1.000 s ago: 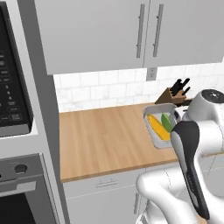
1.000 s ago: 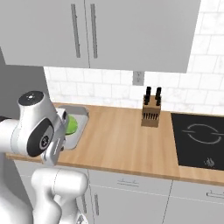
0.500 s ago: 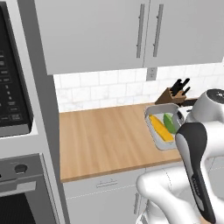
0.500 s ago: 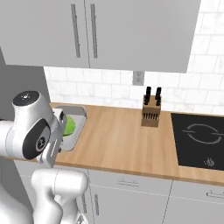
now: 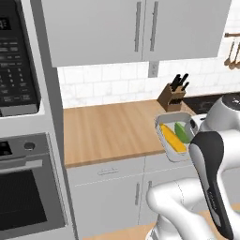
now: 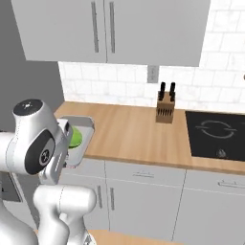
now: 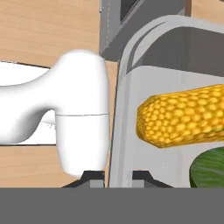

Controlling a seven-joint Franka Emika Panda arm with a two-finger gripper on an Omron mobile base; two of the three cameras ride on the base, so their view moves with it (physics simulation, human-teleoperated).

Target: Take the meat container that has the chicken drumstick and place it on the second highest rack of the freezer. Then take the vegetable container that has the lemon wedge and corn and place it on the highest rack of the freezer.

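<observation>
I see the gripper (image 7: 118, 177) closed on the near wall of the vegetable container (image 7: 127, 109), one finger tip on each side of the rim. The tray is held up off the wooden counter (image 5: 112, 129); in the left base view its outer end hangs just past the counter's front edge, above the drawer fronts. In the right base view the vegetable container (image 6: 81, 139) sits close beside the arm's white wrist, partly hidden by it.

Inside the tray, the corn (image 7: 183, 116) lies along its length, one blunt end toward the held wall. The lemon wedge (image 7: 210, 168), green, lies just beside the corn; I cannot tell whether they touch. From the left base view, corn (image 5: 172, 138) and lemon wedge (image 5: 182, 131) lie side by side.

On the counter against the tiled wall stands a knife block (image 6: 165, 111), well apart from the tray. A black cooktop (image 6: 217, 134) lies to its right.
</observation>
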